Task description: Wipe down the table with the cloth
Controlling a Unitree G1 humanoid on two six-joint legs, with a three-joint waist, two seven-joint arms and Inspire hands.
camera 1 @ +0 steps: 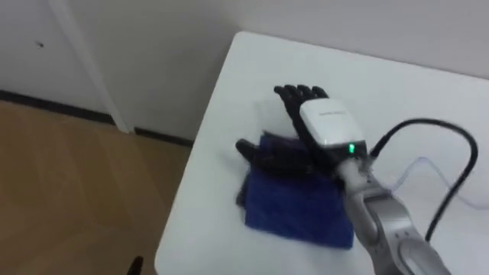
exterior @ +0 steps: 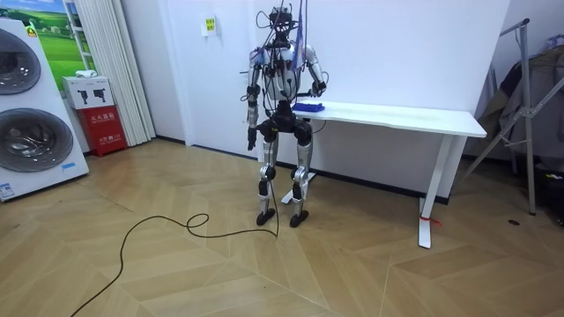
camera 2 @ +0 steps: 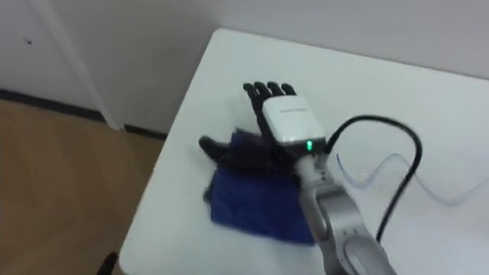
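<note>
A blue cloth [camera 1: 294,205] [camera 2: 254,200] lies on the white table [camera 1: 252,69] [camera 2: 229,61] near its left end. My right hand [camera 1: 306,126] [camera 2: 275,122] is held flat above the cloth's far part, fingers straight and spread, thumb out to the left. In the room view the robot stands at the end of the table [exterior: 397,116] on the room view's left, right hand [exterior: 313,91] above the blue cloth [exterior: 307,106]. My left hand [exterior: 251,138] hangs at my side.
The table's left edge and far left corner are close to the cloth, with wooden floor [camera 1: 69,191] below. A white wall [camera 1: 137,46] stands behind. The tabletop runs on to the right. Washing machines [exterior: 31,106] stand at the room view's left.
</note>
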